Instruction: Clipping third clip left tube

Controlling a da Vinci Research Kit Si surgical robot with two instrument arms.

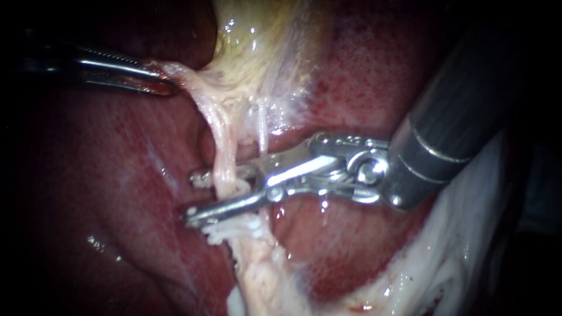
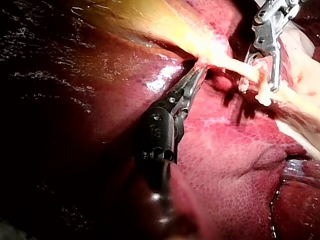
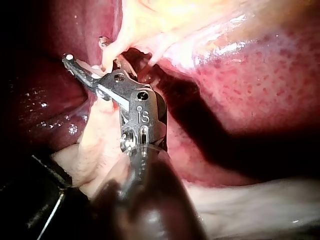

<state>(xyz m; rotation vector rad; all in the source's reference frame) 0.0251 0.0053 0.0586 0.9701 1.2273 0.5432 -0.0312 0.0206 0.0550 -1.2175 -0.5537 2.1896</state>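
The left tube (image 1: 223,146), a pale pink cord, runs down from the yellowish gallbladder (image 1: 257,41). My right instrument (image 1: 194,196) comes in from the right, its metal jaws open and straddling this tube, one jaw behind it and one in front. In the right wrist view the same jaws (image 3: 87,52) stand apart with the tube (image 3: 107,56) between them. A thinner right tube (image 1: 262,133) passes behind the jaws. My left instrument (image 1: 167,82) is shut on pale tissue at the gallbladder's base and holds it taut to the left; the left wrist view shows this grip (image 2: 199,70).
Red liver (image 1: 363,76) surrounds the tubes on both sides. Pale fatty tissue (image 1: 468,251) lies at the lower right under the right instrument's dark shaft (image 1: 456,117). White clips sit across the left tube just below the jaws.
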